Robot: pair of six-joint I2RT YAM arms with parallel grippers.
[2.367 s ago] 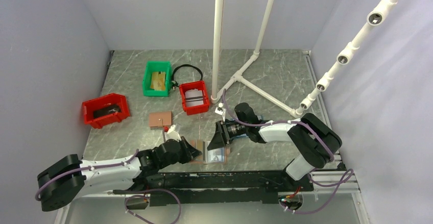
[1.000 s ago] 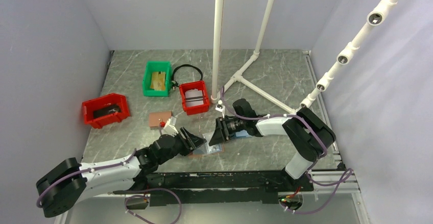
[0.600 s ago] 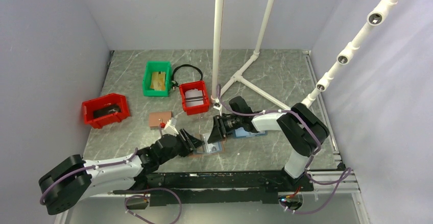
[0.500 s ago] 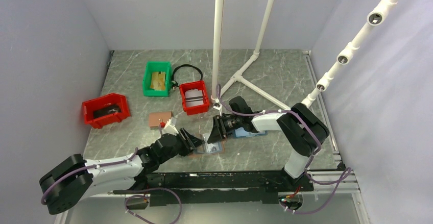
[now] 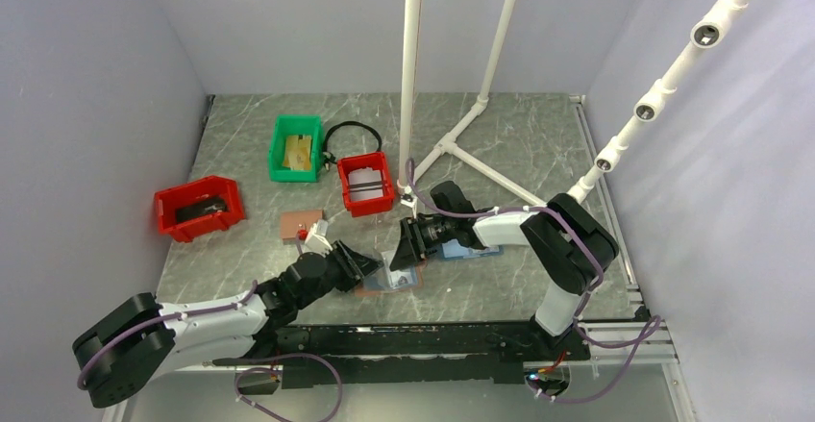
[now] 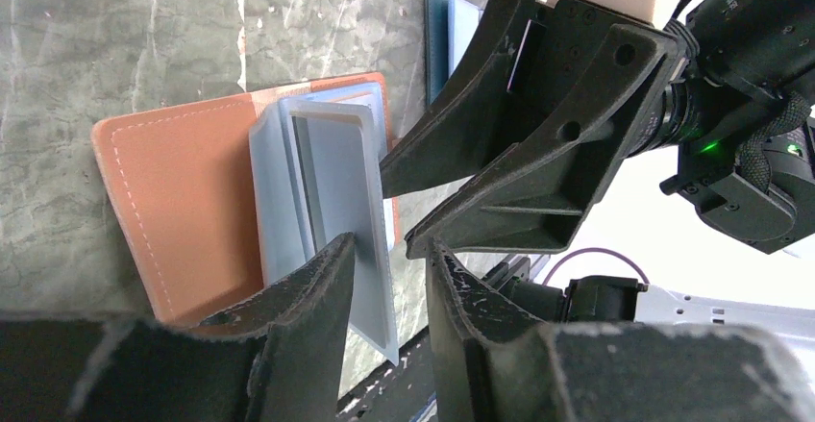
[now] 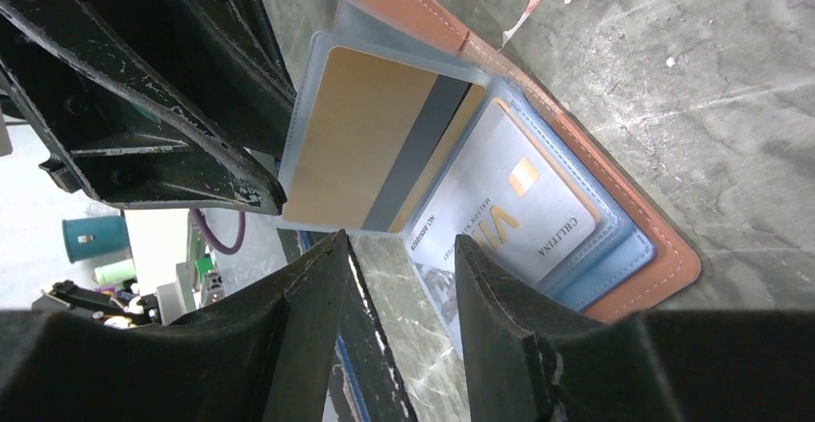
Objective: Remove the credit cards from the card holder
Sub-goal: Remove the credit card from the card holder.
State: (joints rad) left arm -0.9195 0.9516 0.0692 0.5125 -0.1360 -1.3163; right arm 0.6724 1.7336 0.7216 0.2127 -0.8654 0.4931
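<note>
quick update. Over the last couple secs both arms have closed in on the card holder (image 5: 404, 283), and the left jaws have opened partway. The right arm (image 5: 500, 234) has slid further left too. Biggest diff imo: the holder isn't lying flat anymore. One clear sleeve (image 6: 332, 177) stands up off the brown cover, and its lower edge looks to run between the left jaws.

What that means: nothing's out yet. The credit cards (image 7: 524, 212) are all still in their pockets. There's a gold card (image 7: 336, 153) w/ a dark stripe in the raised sleeve, and a pale card (image 7: 500, 206) tucked in the blue side underneath. The sleeve's up and exposed tho, so to me this is setup for the first pull. Prob left steadies the sleeve and right tugs the card, but that's a guess.

Jaws: the left ones are apart w/ a visible gap, not clamped on anything I can see. The right ones are apart too and empty. Their tips are right by the sleeve, can't tell if touching.

Pose: left arm (image 5: 207, 318) lies low and stretched out from the near-left, wrist close to the tabletop (image 5: 538, 153). Right arm is folded at the elbow, forearm reaching back left, jaws angled down. The two sets of tips are nearly nose to nose.

Holder sits open, brown side down, near the front edge of the tabletop btw the two arms. The all-blue holder (image 5: 473, 250) is just beside it on the right.
</note>
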